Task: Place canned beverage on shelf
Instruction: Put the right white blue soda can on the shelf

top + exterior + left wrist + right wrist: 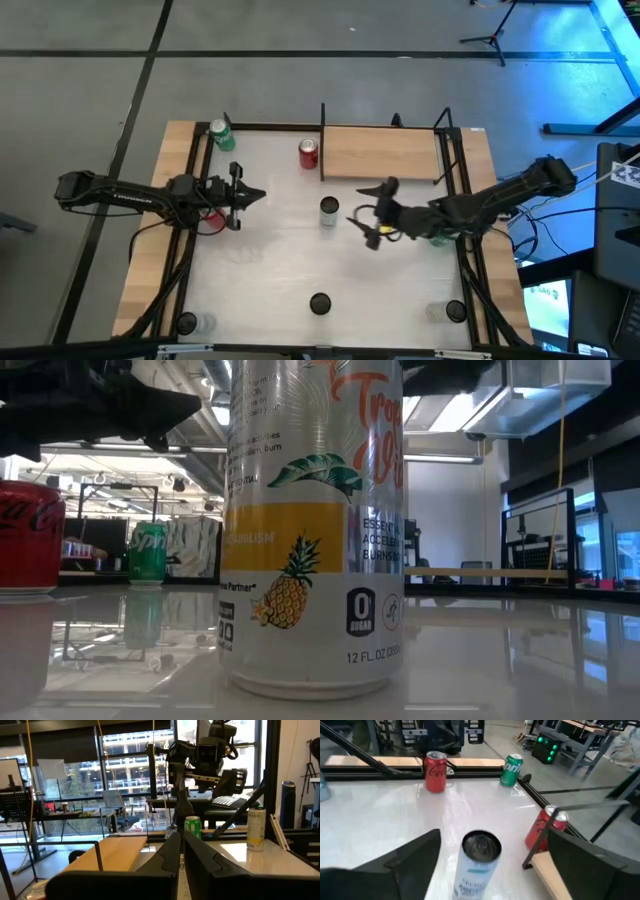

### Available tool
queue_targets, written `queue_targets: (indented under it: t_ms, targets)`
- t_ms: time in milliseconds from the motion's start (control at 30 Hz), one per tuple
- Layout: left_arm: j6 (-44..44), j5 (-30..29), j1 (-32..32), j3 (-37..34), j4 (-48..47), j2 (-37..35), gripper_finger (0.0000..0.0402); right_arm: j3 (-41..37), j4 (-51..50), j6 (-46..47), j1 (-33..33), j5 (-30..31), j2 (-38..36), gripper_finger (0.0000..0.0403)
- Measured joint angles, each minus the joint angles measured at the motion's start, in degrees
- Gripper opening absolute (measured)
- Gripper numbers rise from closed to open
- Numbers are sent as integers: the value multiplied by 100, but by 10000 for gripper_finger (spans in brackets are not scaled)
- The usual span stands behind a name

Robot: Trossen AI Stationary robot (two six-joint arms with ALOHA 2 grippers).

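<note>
White glossy tabletop (280, 290), framed by black rails, carries several cans. Right gripper (367, 226) hangs high with its fingers spread wide, and the tall white aluminium can with a pineapple print (329, 212) stands upright on the tabletop just ahead of them, touching neither. Beyond it, the pale wooden shelf board (380, 152) lies at the far edge, a red cola can (308, 152) beside it. Left gripper (250, 195), fingers pressed together, waits well apart, a green soda can (220, 133) off ahead of it.
</note>
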Motion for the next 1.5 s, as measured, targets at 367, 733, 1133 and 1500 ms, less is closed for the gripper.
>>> queue_targets:
  t_ms: [367,733,1133,1500]
  targets:
    - [446,-39,0,0,75,-2,15,547,68,-504,-168,282,977,397]
    - [452,-24,0,0,111,-2,15,835,25,306,-751,-864,1514,397]
    - [455,-2,0,0,109,-2,15,835,-63,653,-1302,-2008,1865,397]
    - [454,-4,0,0,62,-2,15,831,-198,614,-1289,-1968,2185,390]
